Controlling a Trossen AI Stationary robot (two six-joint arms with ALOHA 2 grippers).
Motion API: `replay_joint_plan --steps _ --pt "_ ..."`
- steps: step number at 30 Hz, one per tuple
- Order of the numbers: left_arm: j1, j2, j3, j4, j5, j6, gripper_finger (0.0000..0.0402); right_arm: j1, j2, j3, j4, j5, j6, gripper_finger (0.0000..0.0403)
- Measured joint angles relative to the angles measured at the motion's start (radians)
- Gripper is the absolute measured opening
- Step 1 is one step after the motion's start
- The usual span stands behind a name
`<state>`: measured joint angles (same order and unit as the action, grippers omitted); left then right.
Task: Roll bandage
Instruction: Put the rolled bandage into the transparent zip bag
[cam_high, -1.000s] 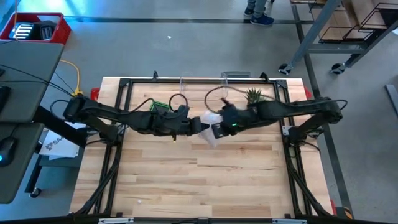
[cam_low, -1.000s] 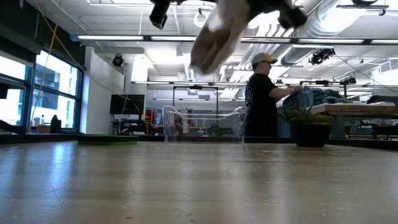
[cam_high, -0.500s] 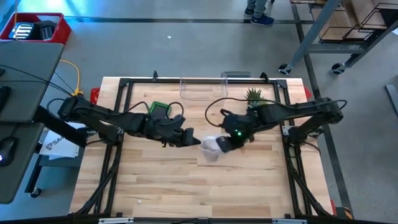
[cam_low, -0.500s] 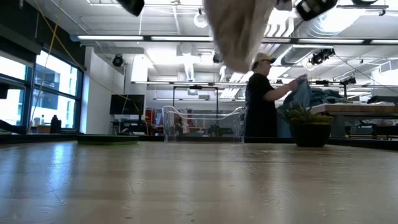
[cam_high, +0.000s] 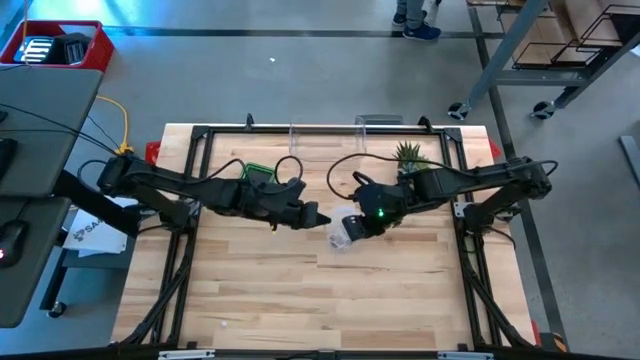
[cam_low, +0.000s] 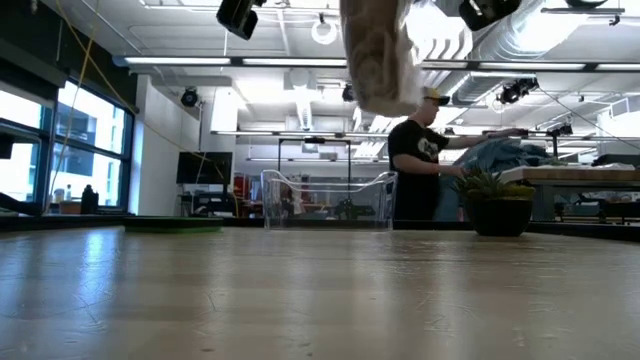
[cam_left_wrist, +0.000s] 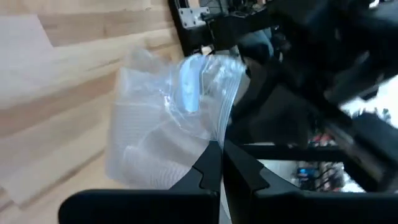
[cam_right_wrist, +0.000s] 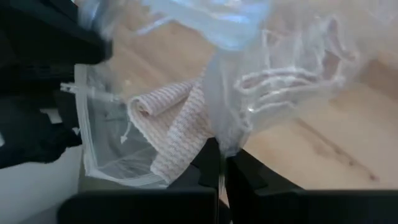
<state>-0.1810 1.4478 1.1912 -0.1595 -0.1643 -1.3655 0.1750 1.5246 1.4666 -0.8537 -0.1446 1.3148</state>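
The table (cam_high: 300, 290) is pale wood with a streaky grain, framed by black rails. Both arms are black; the right gripper (cam_high: 347, 232) carries a small green light. The plastic bag (cam_left_wrist: 168, 124) is clear with a blue strip at its mouth. The bandage (cam_right_wrist: 177, 127) inside is pinkish beige with a fine woven zigzag. A green pad (cam_high: 258, 172) lies on the far left, a green plant (cam_high: 408, 153) on the far right.

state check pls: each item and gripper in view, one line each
plastic bag: held in the air above the table, pinched from both sides
bandage: inside the bag, loosely folded, not rolled
left gripper: shut on the bag's edge
right gripper: shut on the bag
clear bin: upright at the table's far edge
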Motion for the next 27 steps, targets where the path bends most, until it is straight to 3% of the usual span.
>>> replay_joint_plan --steps 12,22,27 --pt "-0.008 -0.004 0.000 -0.023 0.073 0.115 0.0000 -0.013 0.005 0.000 0.060 0.099 -0.252 0.0010" --pt "-0.008 -0.042 0.000 -0.153 0.148 0.256 0.0000 -0.011 0.005 0.062 0.061 0.079 -0.500 0.0154" --pt "0.005 -0.092 0.000 -0.246 0.256 0.482 0.0000 -0.024 0.003 0.174 -0.071 0.085 -0.707 0.0202"
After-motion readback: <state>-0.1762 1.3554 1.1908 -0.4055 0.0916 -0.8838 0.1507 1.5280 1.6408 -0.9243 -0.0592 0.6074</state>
